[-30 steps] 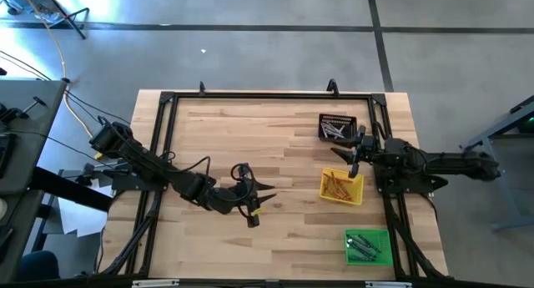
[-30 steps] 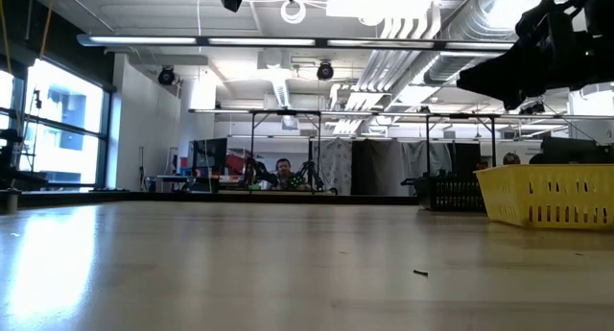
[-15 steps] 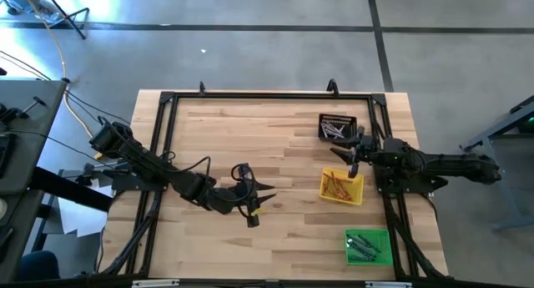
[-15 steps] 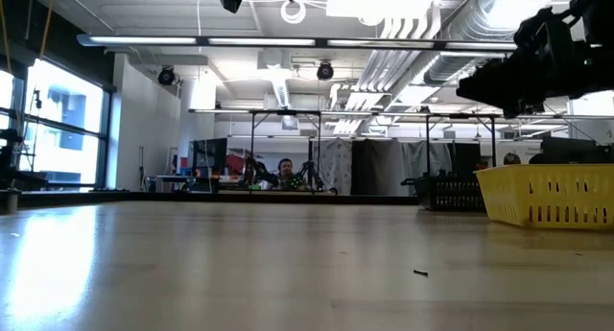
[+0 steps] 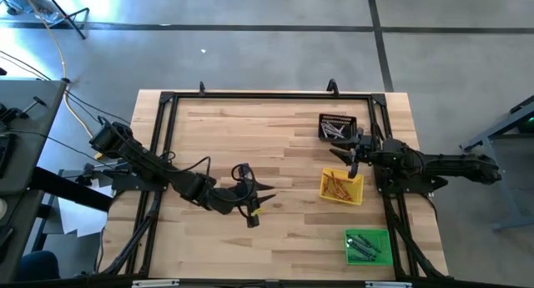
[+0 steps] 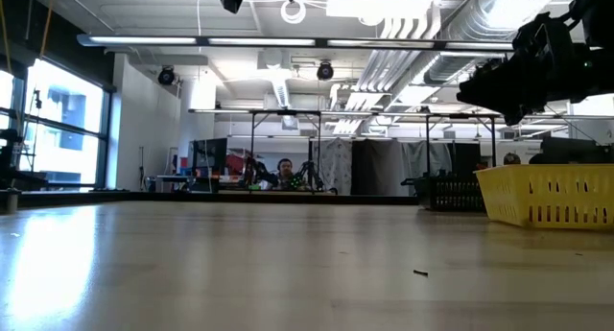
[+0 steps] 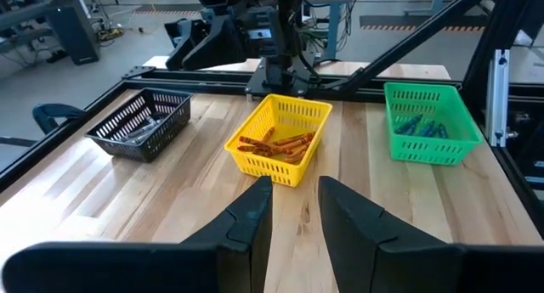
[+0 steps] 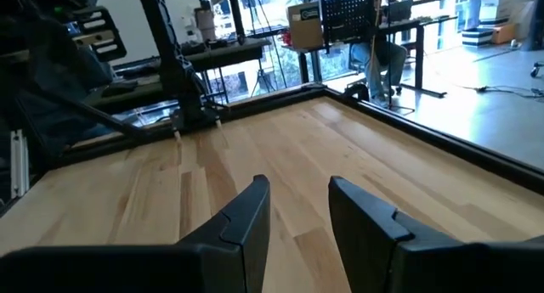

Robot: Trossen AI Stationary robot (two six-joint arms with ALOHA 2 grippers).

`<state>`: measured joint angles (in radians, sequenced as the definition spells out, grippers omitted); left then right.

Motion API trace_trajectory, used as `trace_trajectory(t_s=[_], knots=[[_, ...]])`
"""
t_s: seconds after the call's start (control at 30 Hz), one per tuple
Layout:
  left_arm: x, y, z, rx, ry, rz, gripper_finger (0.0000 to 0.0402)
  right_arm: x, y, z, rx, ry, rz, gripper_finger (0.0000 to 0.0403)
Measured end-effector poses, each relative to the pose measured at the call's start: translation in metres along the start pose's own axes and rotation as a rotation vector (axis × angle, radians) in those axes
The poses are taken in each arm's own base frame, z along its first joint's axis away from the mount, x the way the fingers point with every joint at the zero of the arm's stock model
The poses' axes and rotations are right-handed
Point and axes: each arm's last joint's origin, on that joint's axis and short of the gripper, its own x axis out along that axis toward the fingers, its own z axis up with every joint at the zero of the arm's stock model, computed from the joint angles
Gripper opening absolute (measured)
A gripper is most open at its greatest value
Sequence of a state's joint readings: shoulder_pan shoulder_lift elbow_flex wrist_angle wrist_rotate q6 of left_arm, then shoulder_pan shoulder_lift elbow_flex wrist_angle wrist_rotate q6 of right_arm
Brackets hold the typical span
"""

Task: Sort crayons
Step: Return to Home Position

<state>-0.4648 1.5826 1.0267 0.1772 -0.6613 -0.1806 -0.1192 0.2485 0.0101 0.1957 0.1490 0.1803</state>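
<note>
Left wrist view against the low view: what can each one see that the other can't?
Only the left wrist view shows the green tray and the orange crayons lying in their tray. Only the low view shows a person far back in the room. Both show the yellow tray, the black tray and the right arm raised near the yellow tray.
</note>
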Motion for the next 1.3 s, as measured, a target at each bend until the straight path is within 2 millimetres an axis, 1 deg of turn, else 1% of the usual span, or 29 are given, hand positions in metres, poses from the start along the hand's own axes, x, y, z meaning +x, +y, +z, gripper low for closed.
trace_trajectory(t_s=[0.07,0.17,0.33,0.43,0.57,0.67,0.73,0.8,0.87,0.93,0.97,1.13,1.3], knots=[[0.000,0.000,0.000,0.000,0.003,-0.015,0.0087,0.000,0.000,0.000,0.001,0.000,0.000,0.0117],[0.001,-0.001,0.000,0.016,0.016,-0.089,0.0087,0.000,0.000,0.000,-0.002,0.004,-0.001,0.0117],[0.006,0.003,0.000,0.130,0.031,-0.219,0.0087,0.000,0.000,0.000,0.001,0.004,-0.001,0.0117],[0.010,0.007,0.000,0.191,0.036,-0.264,0.0087,0.000,0.000,0.000,0.001,0.004,-0.001,0.0117],[0.013,0.012,-0.001,0.200,0.047,-0.203,0.0087,0.000,0.000,0.000,0.001,0.004,-0.001,0.0117],[0.014,0.018,-0.004,0.256,0.080,-0.115,0.0087,0.000,0.000,0.000,0.002,0.004,-0.001,0.0117],[0.015,0.022,-0.009,0.308,0.129,-0.088,0.0087,0.000,0.000,0.000,0.002,0.004,-0.001,0.0117],[0.015,0.028,-0.018,0.338,0.191,-0.092,0.0087,0.000,0.000,0.000,0.002,0.004,-0.001,0.0117],[0.002,0.039,-0.027,0.341,0.239,-0.088,0.0087,0.000,0.000,0.000,0.002,0.004,-0.001,0.0117],[-0.011,0.052,-0.023,0.256,0.185,-0.070,0.0087,0.000,0.000,0.000,0.002,0.005,-0.001,0.0117],[-0.019,0.061,-0.025,0.225,0.176,-0.059,0.0087,0.000,0.000,-0.001,0.001,0.007,-0.002,0.0117],[-0.054,0.093,-0.047,0.140,0.153,-0.022,0.0087,0.001,-0.001,-0.004,-0.004,0.040,-0.009,0.0117],[-0.082,0.116,-0.072,0.070,0.119,-0.007,0.0087,0.001,-0.001,-0.006,-0.007,0.061,-0.014,0.0117]])
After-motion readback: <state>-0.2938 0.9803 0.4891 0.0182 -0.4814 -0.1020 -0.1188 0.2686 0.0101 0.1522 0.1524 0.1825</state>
